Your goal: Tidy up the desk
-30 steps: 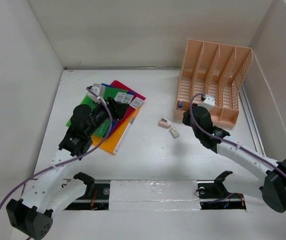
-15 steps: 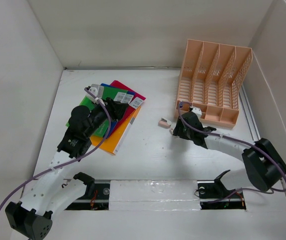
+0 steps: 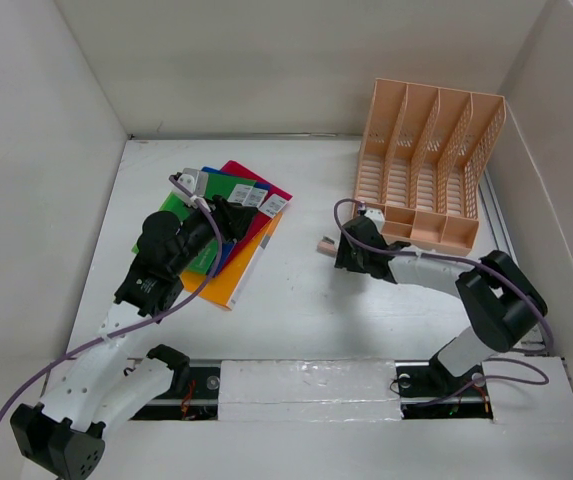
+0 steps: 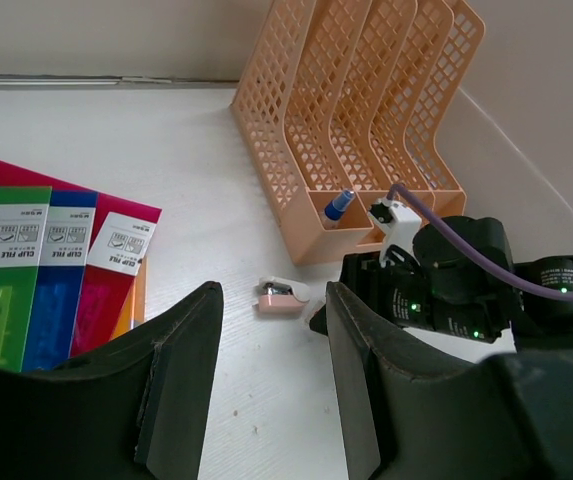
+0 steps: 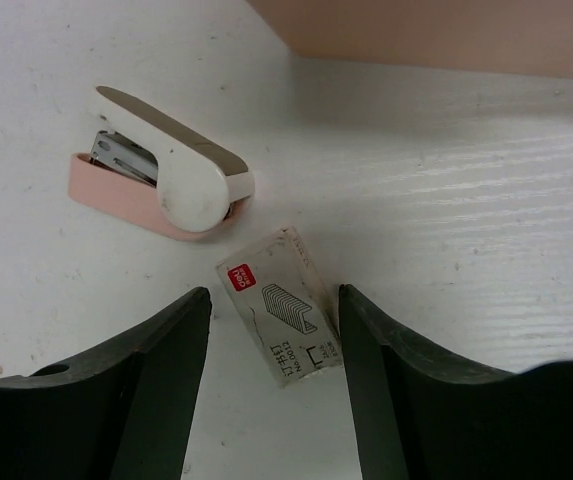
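Desk point(image 3: 296, 330), staple box point(image 5: 276, 305) hidden overhead, clear from right wrist

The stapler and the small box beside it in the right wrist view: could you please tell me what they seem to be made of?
The stapler looks like moulded plastic: a smooth, slightly glossy white top over a pink base, with grey metal showing at its open end. The box looks like clear plastic, with a printed label showing inside.
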Robot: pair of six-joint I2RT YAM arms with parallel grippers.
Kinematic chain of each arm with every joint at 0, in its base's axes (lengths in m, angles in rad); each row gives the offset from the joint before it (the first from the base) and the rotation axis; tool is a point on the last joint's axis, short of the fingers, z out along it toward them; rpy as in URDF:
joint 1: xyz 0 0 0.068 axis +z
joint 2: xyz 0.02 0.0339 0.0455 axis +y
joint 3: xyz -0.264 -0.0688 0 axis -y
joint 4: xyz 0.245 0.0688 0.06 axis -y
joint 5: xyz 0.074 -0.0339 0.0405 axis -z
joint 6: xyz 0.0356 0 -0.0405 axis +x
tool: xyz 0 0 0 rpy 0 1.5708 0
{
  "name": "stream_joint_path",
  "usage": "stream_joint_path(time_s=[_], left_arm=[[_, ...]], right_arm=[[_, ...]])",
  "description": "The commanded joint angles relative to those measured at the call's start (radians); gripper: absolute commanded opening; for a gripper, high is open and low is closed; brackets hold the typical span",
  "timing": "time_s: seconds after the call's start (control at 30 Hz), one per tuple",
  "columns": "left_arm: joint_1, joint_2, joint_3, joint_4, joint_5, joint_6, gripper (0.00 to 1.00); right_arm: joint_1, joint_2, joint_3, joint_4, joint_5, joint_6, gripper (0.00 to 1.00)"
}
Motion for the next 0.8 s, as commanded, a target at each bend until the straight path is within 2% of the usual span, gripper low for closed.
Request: stream_joint_path(time_s=[0.0, 0.03, 0.2, 0.23, 0.27, 0.37, 0.5, 0.53, 0.67, 0.7, 0.77], left_arm=[[0.0, -0.013, 0.036, 0.048, 0.003, -0.004, 0.42], [0.0, -0.002, 0.041, 0.045, 0.004, -0.004, 0.42], [0.0, -0.016, 0.036, 0.05, 0.009, -0.006, 0.42], [0.0, -0.013, 0.038, 0.05, 0.009, -0.006, 0.42], [0.0, -0.005, 0.039, 0.047, 0.012, -0.006, 0.42], [0.0, -0.01, 0.036, 0.053, 0.029, -0.01, 0.42], [0.0, -0.007, 0.036, 0.05, 0.018, -0.012, 0.42], [0.0, -0.005, 0.036, 0.05, 0.033, -0.013, 0.42], [0.0, -0.02, 0.03, 0.062, 0.047, -0.022, 0.42], [0.0, -0.017, 0.03, 0.061, 0.041, -0.022, 0.42], [0.0, -0.014, 0.03, 0.058, 0.05, -0.025, 0.42]], right_arm=[[0.032, 0.028, 0.049, -0.037, 0.031, -0.016, 0.59], [0.033, 0.036, 0.051, -0.037, 0.022, -0.012, 0.58], [0.063, 0.021, 0.038, -0.04, 0.045, 0.022, 0.31], [0.063, 0.021, 0.035, -0.04, 0.047, 0.022, 0.31], [0.063, 0.007, 0.032, -0.042, 0.047, 0.025, 0.26], [0.063, -0.05, 0.015, -0.048, 0.076, 0.036, 0.21], [-0.01, -0.209, -0.03, -0.036, 0.096, 0.071, 0.17], [-0.033, -0.296, -0.046, -0.02, 0.097, 0.076, 0.18], [-0.205, -0.487, -0.127, 0.099, 0.119, 0.125, 0.2], [-0.287, -0.548, -0.152, 0.143, 0.102, 0.161, 0.2], [-0.366, -0.597, -0.175, 0.183, 0.087, 0.188, 0.2]])
